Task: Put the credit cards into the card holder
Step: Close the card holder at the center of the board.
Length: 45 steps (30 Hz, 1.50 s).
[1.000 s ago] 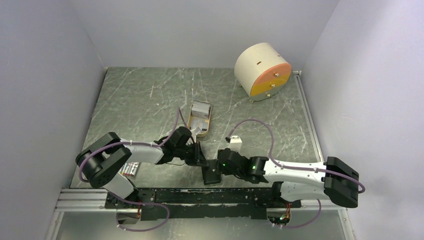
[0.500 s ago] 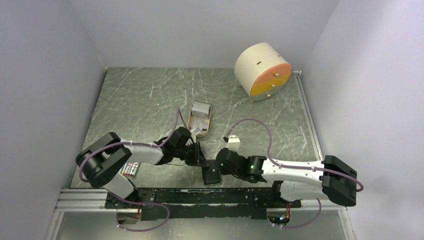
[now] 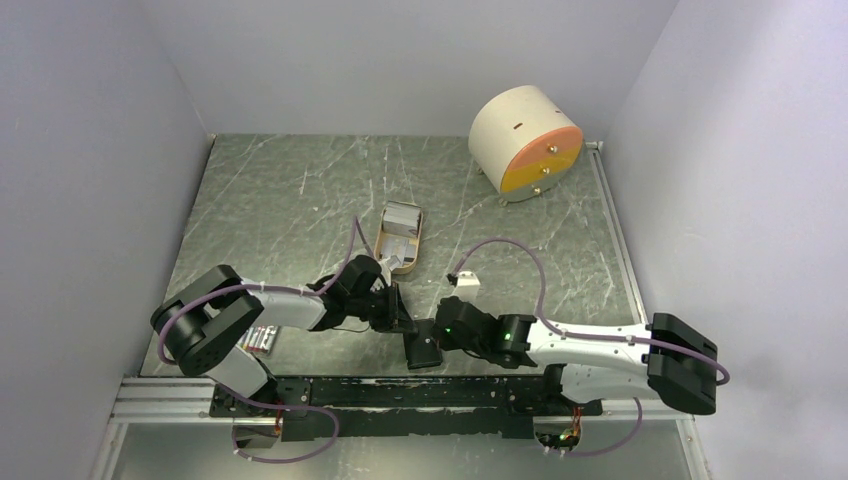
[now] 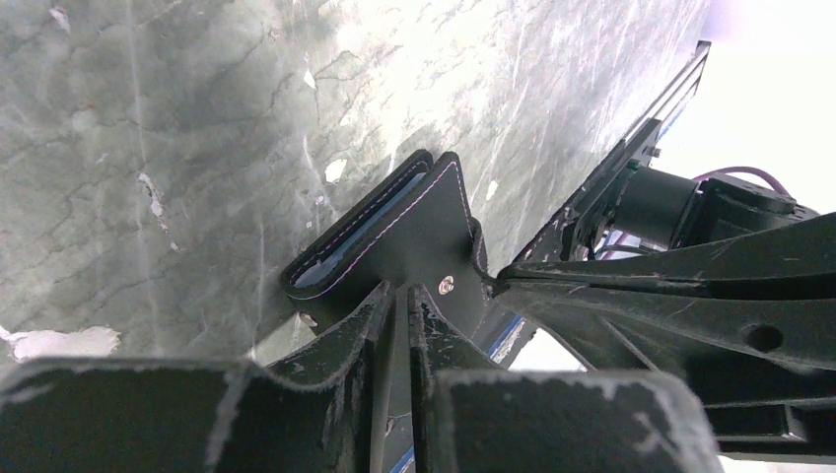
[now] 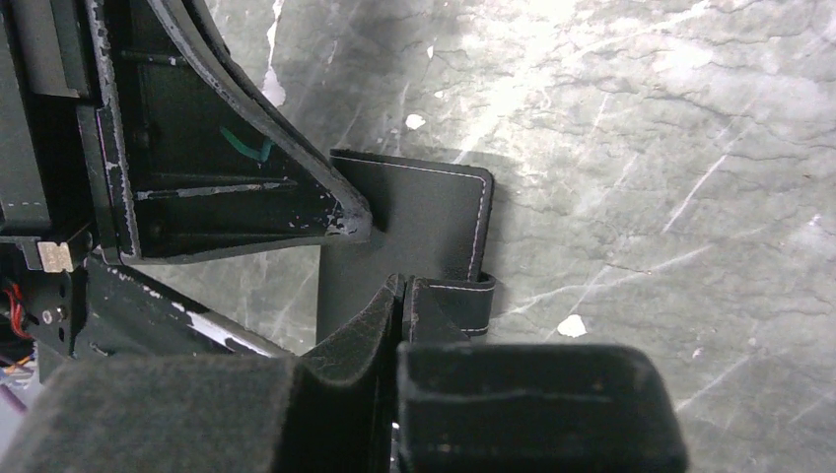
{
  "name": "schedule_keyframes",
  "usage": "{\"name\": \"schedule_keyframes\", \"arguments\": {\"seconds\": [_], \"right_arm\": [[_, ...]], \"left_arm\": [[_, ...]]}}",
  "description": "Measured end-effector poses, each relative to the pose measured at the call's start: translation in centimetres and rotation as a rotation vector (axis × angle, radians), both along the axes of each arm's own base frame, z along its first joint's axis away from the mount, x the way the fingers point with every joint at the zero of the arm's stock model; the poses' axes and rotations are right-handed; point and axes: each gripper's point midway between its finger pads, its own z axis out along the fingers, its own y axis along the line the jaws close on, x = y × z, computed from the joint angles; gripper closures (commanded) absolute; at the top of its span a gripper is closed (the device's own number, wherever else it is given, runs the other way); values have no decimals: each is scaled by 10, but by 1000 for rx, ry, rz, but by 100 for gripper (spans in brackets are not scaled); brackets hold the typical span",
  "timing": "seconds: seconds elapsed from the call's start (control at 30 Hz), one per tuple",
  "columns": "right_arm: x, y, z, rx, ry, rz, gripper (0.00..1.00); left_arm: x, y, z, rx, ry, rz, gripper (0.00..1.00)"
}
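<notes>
With the left fingers (image 4: 340, 340) pinching the card holder (image 4: 414, 227) and the right fingers (image 5: 360, 330) pinching its snap tab (image 5: 461, 296), if you pull unevenly the tab may slip free.

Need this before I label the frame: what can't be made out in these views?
Inner pockets of the card holder: hidden in both wrist views because it is folded almost shut, and too small in the top view.
Count of the credit cards in the tray: too small, top view.
Part of the markers: under the left arm, top view.
</notes>
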Motion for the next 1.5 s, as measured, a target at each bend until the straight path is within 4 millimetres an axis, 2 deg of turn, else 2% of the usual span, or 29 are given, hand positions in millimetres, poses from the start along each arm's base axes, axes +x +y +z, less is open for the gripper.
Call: {"name": "schedule_keyframes", "arguments": {"seconds": [0.47,1.03,1.5], "right_arm": [[-4,8,-13,-10,8,19,100],[-4,14,-15,-85,-57,31,100],[-16,24,-19,-149,-127,15,100]], "left_arm": [[0,0,0,-6,4,6,84],[0,0,0,-6,3,7,84],[-4,0,-1,-6,19,1,85]]}}
